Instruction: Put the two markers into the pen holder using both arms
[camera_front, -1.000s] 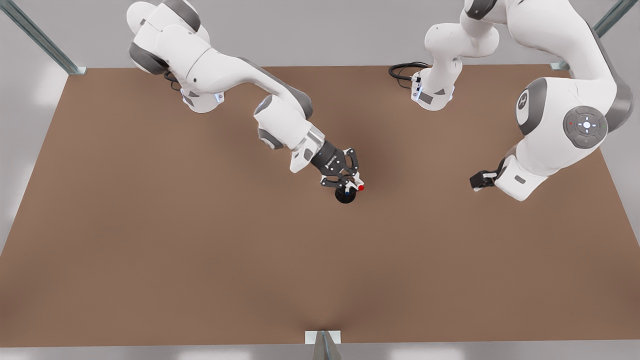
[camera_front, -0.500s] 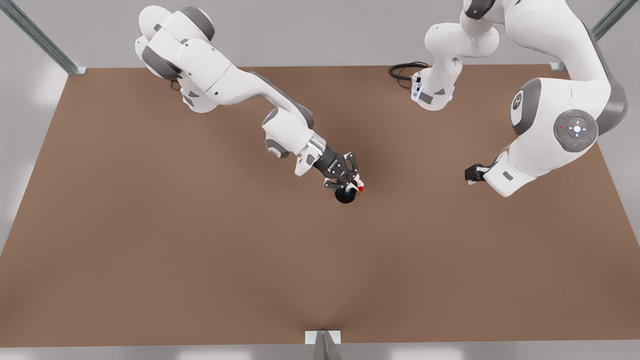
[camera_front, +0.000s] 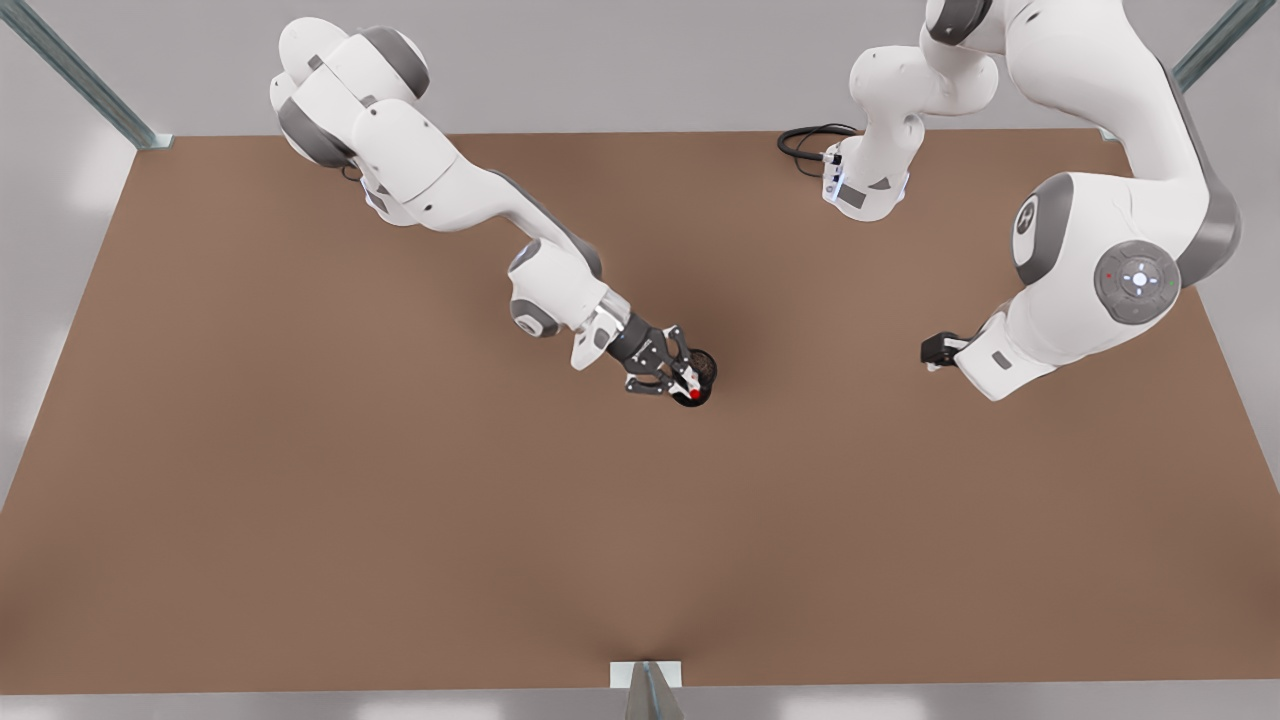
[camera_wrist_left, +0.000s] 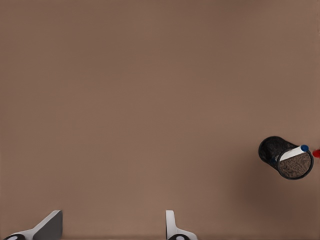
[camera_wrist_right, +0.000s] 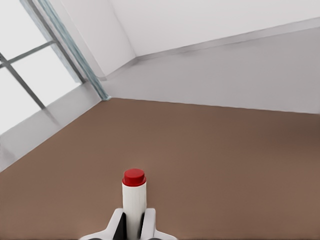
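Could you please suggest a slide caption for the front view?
Right tool holds the red marker at the pen holder, blue marker already inside; left tool waits open.

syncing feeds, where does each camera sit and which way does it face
Front view: high above the table, looking down; both arms show, right gripper at the pen holder, left gripper waiting at the front view's right.
Left wrist view: on the left arm, facing down; its open fingers show, pen holder with blue marker farther off.
Right wrist view: on the right arm, facing across the table; its fingers clamp the red marker.
Shared: front and left wrist views both show the pen holder.
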